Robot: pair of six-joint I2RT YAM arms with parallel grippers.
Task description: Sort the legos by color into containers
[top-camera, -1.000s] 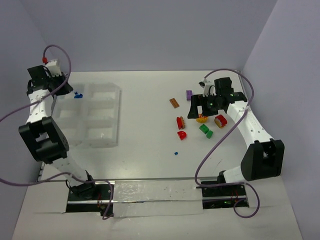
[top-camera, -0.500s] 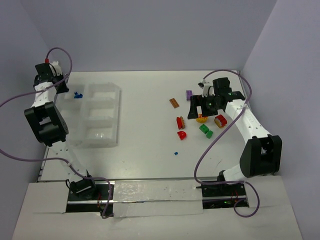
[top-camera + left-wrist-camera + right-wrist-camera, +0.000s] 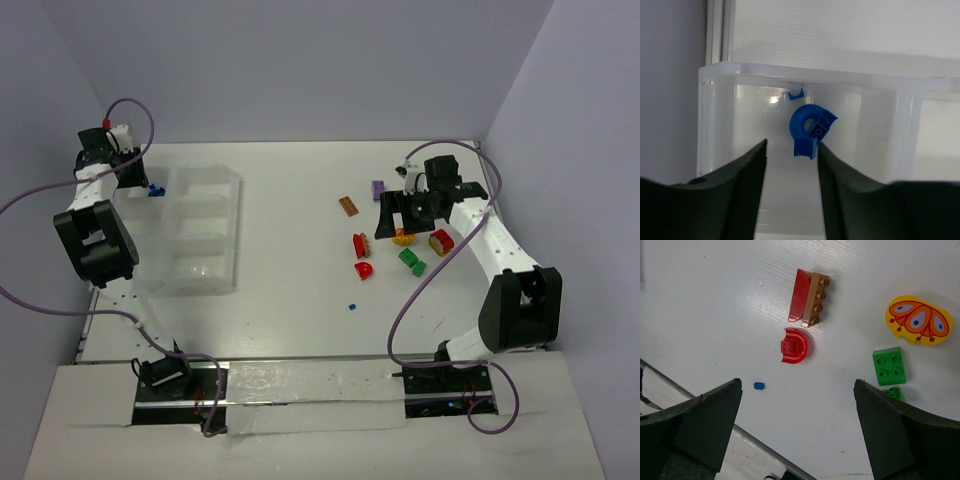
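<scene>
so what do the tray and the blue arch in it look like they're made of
The tray looks like translucent plastic with a slight gloss: its walls are cloudy but let light through, and one carries a bright glare spot. The blue arch is probably hard moulded plastic, opaque and smooth, judging by its even colour and crisp edges.
</scene>
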